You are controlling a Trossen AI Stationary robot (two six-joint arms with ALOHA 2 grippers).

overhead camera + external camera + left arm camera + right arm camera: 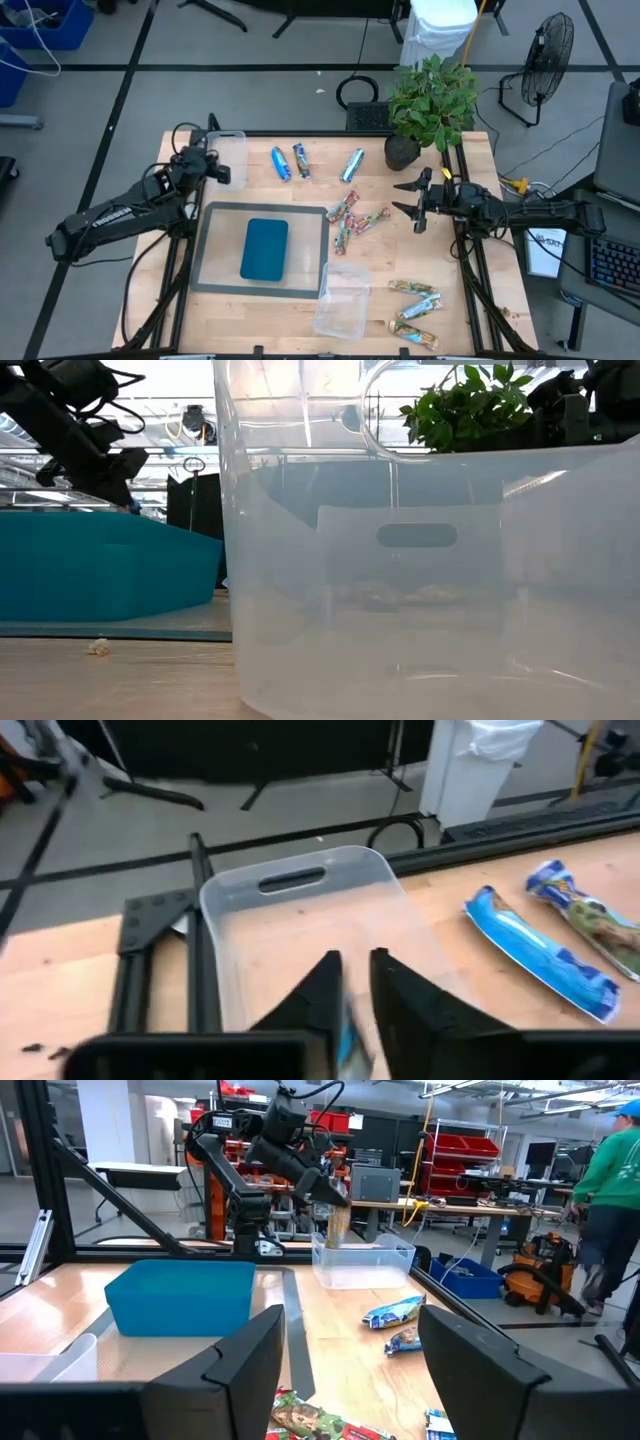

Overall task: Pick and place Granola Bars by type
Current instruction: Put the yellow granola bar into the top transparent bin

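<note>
- Three kinds of bars are in play, and nearly all of them still lie loose on the desk, so the sorting looks barely begun.
- Left tool hangs over the clear tub at the desk's back left corner, its fingers only narrowly apart around a blue bar; I'd judge it is just letting that bar drop in.
- The tub looks to hold no other bars yet.
- Blue bars lie just beside that tub, toward the plant; there are three or so.
- Red-green bars sit near the desk's middle, next to the grey mat holding the teal tray.
- Silver-tan bars lie well away from the tub, by the front edge, beside a second clear tub that looks empty.
- Right tool waits with fingers spread wide and empty, just past the red-green bars.
- Left to do, I reckon: the remaining blue bars, then both other kinds.
</note>
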